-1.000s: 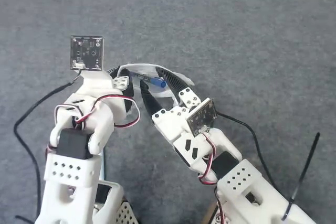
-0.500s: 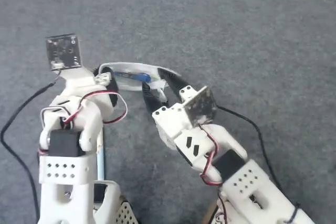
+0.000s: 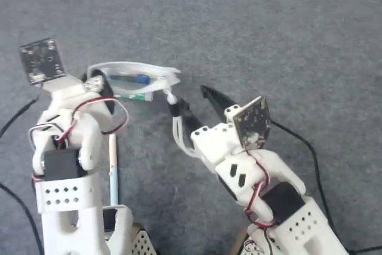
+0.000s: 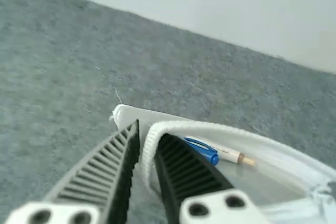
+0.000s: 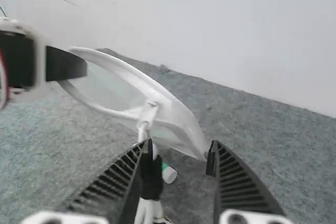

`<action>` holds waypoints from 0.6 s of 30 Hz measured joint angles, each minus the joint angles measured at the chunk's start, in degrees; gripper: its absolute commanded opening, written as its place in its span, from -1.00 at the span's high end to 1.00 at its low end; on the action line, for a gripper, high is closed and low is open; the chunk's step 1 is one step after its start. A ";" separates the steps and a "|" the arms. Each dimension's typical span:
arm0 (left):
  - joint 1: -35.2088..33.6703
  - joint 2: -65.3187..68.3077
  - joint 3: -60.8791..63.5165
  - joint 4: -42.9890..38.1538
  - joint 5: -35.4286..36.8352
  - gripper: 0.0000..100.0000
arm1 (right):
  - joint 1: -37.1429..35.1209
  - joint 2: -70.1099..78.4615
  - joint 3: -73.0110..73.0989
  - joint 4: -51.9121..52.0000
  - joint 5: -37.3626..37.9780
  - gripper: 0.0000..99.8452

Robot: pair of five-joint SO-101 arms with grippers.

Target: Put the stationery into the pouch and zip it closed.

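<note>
Over the last second the left pincer [image 4: 143, 139], clamped on the pouch [image 3: 156, 72] end, has drawn it off the right pincer [image 5: 179, 148], whose jaws stand apart, the pull [image 5: 148, 113] beside one; the zip is open; one pouch; inside, one blue pen [image 4: 202, 149]; on the table under the pouch, one green-banded pen [image 3: 134, 95]; another loose pen [image 3: 113, 168] behind the left pincer, probably still to pack.

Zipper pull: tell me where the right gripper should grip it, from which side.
Probably pinch the hanging tab of the zipper pull, coming from the pouch's free end, opposite the left gripper; the tab dangles toward the open right gripper.
</note>
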State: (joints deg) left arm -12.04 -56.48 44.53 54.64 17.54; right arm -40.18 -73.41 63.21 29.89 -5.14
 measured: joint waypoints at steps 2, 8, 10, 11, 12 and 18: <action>-2.99 0.00 0.00 -1.49 0.00 0.98 | 1.32 2.02 -1.05 0.00 0.00 0.66; -10.37 0.00 0.00 -2.55 1.49 0.98 | 3.08 11.25 -5.01 0.00 -0.18 0.66; -12.84 0.00 0.00 -2.64 1.67 0.98 | 2.99 15.30 -6.33 0.00 -0.18 0.66; -13.89 0.00 0.00 -2.64 1.67 0.98 | 2.99 17.32 -7.03 0.00 -0.18 0.67; -14.86 0.00 0.00 -2.64 1.67 0.98 | 2.99 19.43 -7.82 0.00 -0.18 0.67; -20.31 0.00 0.00 -2.64 1.67 0.98 | 2.99 32.88 -13.89 0.00 -0.18 0.67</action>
State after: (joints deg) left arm -32.35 -56.48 44.53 52.00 19.21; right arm -37.19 -40.53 49.32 29.89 -5.32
